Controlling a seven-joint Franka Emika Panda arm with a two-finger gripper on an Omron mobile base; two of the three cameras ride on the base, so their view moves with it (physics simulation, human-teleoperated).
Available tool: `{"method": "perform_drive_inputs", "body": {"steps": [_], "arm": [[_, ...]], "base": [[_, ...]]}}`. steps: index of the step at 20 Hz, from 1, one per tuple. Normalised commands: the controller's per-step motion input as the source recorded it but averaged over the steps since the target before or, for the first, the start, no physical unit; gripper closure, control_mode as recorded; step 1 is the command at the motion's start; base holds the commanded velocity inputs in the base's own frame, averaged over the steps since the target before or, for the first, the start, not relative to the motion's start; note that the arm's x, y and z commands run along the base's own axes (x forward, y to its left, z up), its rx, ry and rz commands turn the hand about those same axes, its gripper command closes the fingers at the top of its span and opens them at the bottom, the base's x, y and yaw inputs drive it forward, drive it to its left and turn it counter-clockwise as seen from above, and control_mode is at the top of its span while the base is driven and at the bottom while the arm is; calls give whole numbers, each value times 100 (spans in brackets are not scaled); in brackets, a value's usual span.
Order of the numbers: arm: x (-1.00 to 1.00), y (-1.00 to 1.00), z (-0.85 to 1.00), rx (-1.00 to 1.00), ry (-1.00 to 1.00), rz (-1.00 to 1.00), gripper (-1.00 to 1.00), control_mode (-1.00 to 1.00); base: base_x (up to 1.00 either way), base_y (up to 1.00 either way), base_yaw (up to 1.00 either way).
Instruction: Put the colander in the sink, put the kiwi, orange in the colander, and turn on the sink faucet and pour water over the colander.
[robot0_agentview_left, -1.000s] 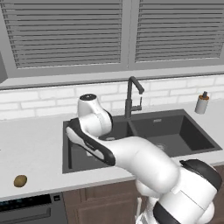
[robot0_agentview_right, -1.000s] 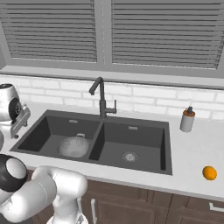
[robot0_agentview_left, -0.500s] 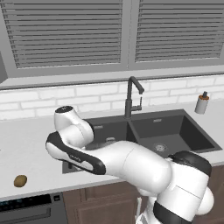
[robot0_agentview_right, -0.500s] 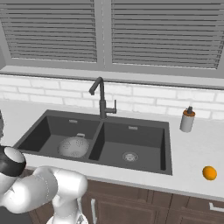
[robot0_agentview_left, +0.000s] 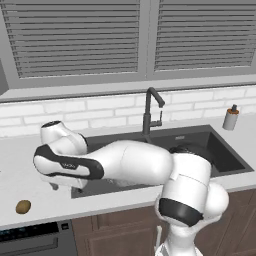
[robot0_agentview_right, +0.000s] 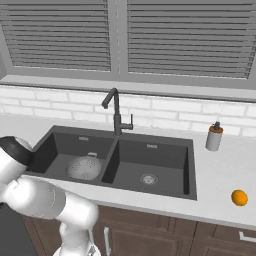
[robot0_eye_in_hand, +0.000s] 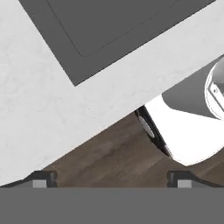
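- the gripper (robot0_eye_in_hand: 110, 177) has its two dark fingertips (robot0_eye_in_hand: 43, 178) spread wide at the bottom of the hand view, nothing between them, so it's released and carrying nothing
- right past the tips the hand view looks down on brown floor in the lower middle of the frame, with the pale counter (robot0_eye_in_hand: 52, 109) running as a diagonal band above it and a corner of the dark sink (robot0_eye_in_hand: 109, 26) at the top
- in the left base view the hand sits low at centre left, over the front lip of the counter beside the sink's left edge
- the kiwi (robot0_agentview_left: 23, 206) is on the counter in the lower left of that view, near the hand but apart from it
- the colander (robot0_agentview_right: 84, 167) is already sitting in the left basin, centre left in the right base view, no fruit in it that i can see
- the orange (robot0_agentview_right: 239, 197) is way over at the right edge of the right base view, on the counter, well apart from everything
- the sink faucet (robot0_agentview_right: 116, 112) stands behind the divider between the basins, no water showing
- my read: colander step is done, kiwi pickup is in hand
- next it needs to get the open jaws over the kiwi, drop down, then close on it. small round thing, could roll if nudged
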Motion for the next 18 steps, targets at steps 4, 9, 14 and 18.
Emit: {"method": "perform_drive_inputs", "body": {"steps": [4, 9, 14, 18], "arm": [[1, 79, -29, 0, -8, 31, -100, -100], [16, 67, -23, 3, -21, 20, -100, -100], [25, 40, 0, 11, -23, 15, -100, -100], [26, 28, -5, 7, 1, 9, -100, -100]], "base": [[0, 0, 0], [0, 0, 0], [0, 0, 0], [0, 0, 0]]}}
